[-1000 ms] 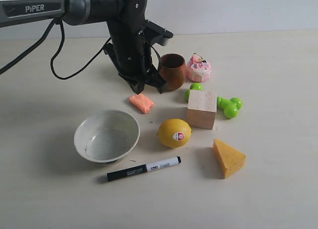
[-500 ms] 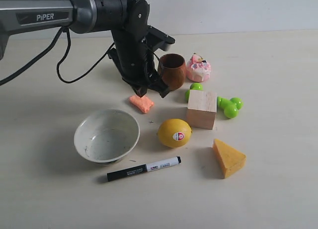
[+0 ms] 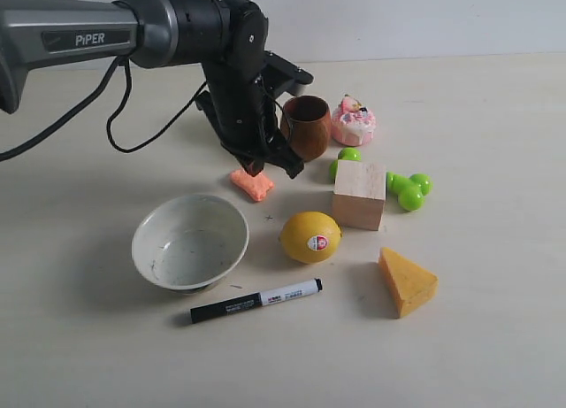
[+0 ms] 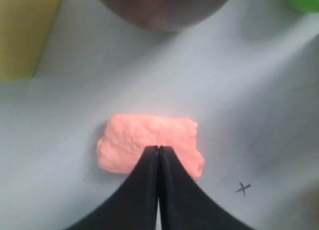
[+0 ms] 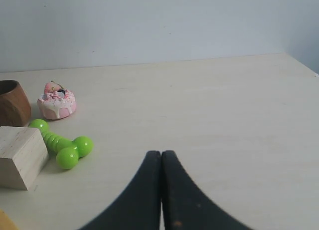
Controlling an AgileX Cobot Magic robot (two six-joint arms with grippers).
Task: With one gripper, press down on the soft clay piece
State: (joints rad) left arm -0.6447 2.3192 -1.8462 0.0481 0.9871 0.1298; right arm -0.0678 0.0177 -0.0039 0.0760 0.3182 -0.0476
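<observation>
Clay piece [image 3: 253,185] lying on the table [image 3: 495,160] between bowl [image 3: 190,199] and brown cup [image 3: 307,129], directly beneath the left gripper [image 4: 158,150]; jaws pressed together, holding nothing; tips at its edge, contact uncertain; probably approach step; next: push straight down, tips centred on the lump, gently.

Left tool [image 4: 158,149] comes down to the soft clay piece [image 3: 252,184].
A second ago the tool's closed tips hung above the clay with table showing between them. The gap has since shrunk step by step, and the tips now sit at the clay's upper edge. The arm's "PiPER" label [image 3: 91,39] has slid lower and nearer the clay.
</observation>
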